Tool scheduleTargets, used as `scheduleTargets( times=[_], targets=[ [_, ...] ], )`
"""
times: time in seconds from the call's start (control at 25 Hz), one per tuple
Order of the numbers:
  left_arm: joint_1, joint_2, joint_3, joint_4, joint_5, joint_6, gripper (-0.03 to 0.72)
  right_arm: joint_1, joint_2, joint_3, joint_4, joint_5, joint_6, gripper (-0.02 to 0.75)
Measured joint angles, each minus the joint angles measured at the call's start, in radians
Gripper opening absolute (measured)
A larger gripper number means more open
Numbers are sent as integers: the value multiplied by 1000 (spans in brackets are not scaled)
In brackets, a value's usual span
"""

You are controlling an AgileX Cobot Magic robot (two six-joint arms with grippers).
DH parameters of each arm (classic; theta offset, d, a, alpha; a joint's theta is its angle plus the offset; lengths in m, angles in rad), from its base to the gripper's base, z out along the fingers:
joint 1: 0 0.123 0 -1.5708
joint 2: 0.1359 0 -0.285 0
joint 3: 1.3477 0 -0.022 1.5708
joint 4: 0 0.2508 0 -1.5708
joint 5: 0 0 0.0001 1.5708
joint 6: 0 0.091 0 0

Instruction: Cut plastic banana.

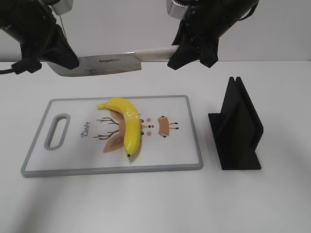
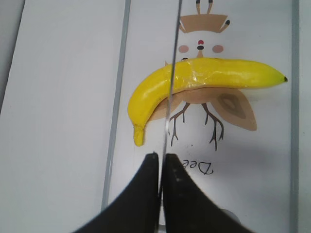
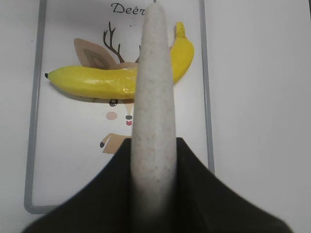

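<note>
The knife point(image 1: 104, 64) is held level above the far edge of the cutting board point(image 1: 189, 141), its handle clamped in the right claw point(image 1: 182, 56) and its blade tip pinched in the left claw point(image 1: 65, 58). The banana point(image 1: 127, 126) lies on the board directly below and nearer, its long axis running near-far, crosswise to the blade.

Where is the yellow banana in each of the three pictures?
Exterior view: banana lies mid cutting board, below the knife.
Left wrist view: banana centre, behind the blade edge.
Right wrist view: banana upper middle, partly behind the handle.
Shared landmark: deer drawing.
</note>
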Motion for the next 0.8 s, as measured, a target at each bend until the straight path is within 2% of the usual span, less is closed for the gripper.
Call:
scheduleTargets(
  times=[0.2,0.52,0.8],
  targets=[
    [-2,12,-1,0,-19,3,-8,0,3,0,-32,2,77,169],
    [-52,97,-1,-25,-78,5,-8,13,34,-2,-258,36,267,171],
    [-63,137,-1,-16,-108,8,-7,13,119,-3,-287,35,296,172]
  ],
)
